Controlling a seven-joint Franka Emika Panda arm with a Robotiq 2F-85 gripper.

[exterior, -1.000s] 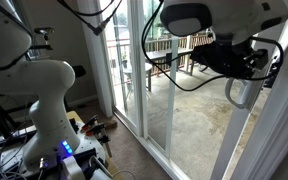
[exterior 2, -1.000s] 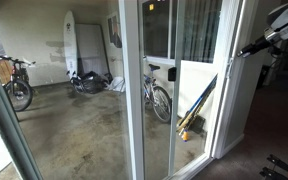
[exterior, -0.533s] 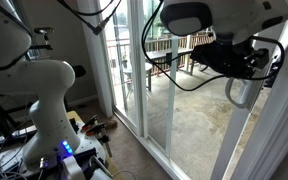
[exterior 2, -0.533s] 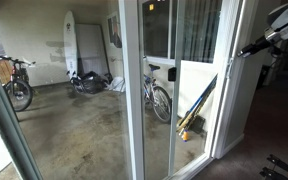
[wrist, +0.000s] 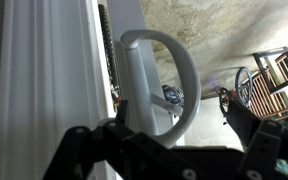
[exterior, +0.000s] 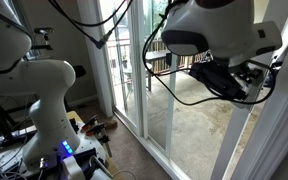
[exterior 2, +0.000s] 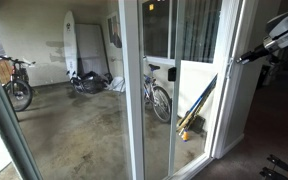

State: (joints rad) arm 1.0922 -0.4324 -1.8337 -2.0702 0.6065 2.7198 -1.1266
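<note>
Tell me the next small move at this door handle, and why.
Probably ease the gripper forward and close it on the door handle: in the wrist view the white loop stands centred between the open jaws, apparently not yet clamped.

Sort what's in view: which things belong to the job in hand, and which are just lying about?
In hand: black Robotiq gripper; grey loop-shaped door handle; white-framed sliding glass door.
Lying about: silver bicycle; dark bicycle; tall white surfboard.
</note>
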